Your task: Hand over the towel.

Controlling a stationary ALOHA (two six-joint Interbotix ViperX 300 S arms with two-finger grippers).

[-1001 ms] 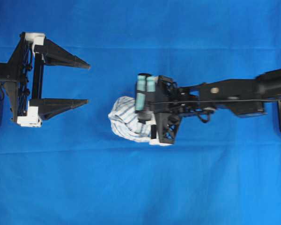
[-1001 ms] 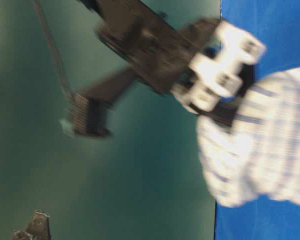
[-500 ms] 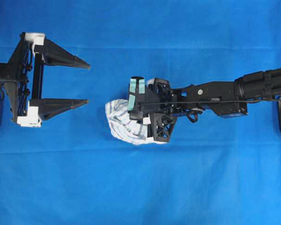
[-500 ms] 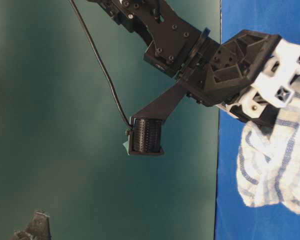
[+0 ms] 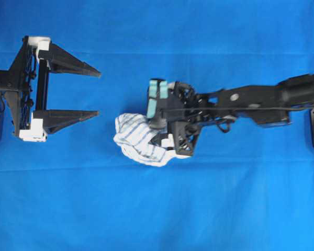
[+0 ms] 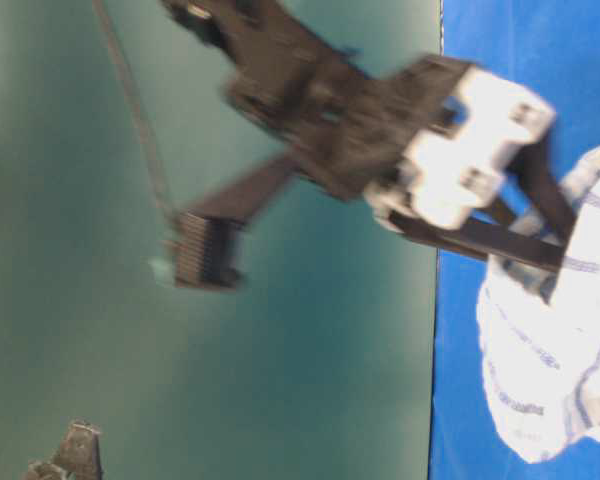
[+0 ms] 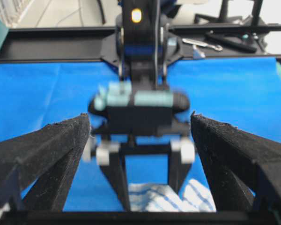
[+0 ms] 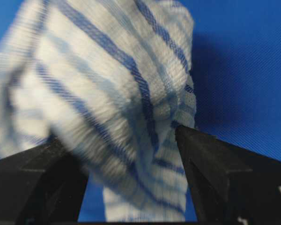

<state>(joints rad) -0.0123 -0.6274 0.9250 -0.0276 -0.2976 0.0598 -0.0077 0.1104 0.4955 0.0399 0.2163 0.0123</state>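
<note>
- The towel (image 5: pixel 139 140) lies bunched on the blue sheet (image 5: pixel 199 209), near the middle of it; white with thin blue-grey stripes, crumpled into a rounded heap
- It looks soft and light, likely limp with no stiffness, so it should sag and fold from whatever point is pinched; not fragile, and the woven surface probably grips well
- A raised fold or the top of the bunch seems the best place to pinch, since a flat edge would give the fingers little to bite
- The heap has no clear pointing end; in the overhead view its slightly longer spread runs from upper left to lower right, and the stripes give no steady direction because the cloth is rumpled
- The right gripper (image 5: pixel 156 137) stands over the towel's right side; in its wrist view the fingers (image 8: pixel 215 173) are spread apart with the cloth between them, so the jaws are released rather than clamped; whether the cloth hangs from a finger or simply lies there I cannot tell, as the pictures are blurred
- The left gripper (image 5: pixel 97 93) waits well to the left of the towel, jaws spread wide and empty, facing it; the handover is not yet made
</note>
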